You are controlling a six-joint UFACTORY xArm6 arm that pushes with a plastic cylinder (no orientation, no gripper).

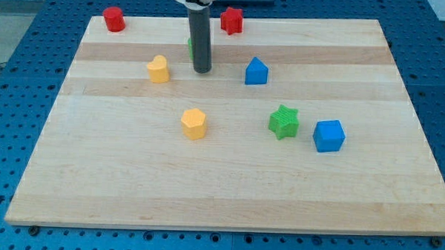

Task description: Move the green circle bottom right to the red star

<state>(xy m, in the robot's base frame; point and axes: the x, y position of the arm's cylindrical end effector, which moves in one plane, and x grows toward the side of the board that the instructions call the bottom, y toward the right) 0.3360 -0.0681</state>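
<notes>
Camera view: one moment, seen over a wooden board on a blue pegboard.
Tip: my tip rests on the board in the upper middle of the frame; it is a bare rod with no fingers, so nothing is clenched, released or grasped.
Green circle: only a green sliver shows at the rod's left edge (I take it for the green circle, mostly hidden behind the rod); whether rod and block touch I cannot tell.
Red star: the red star sits at the board's top edge, just right of the rod.
Step in hand: by my judgement, the push is under way or about to begin.
Next move: the circle needs to travel rightward, ending lower right of the star, so my tip should work from the block's left side.
Others: yellow block, blue block, second yellow block, green star, blue cube, red block.
</notes>
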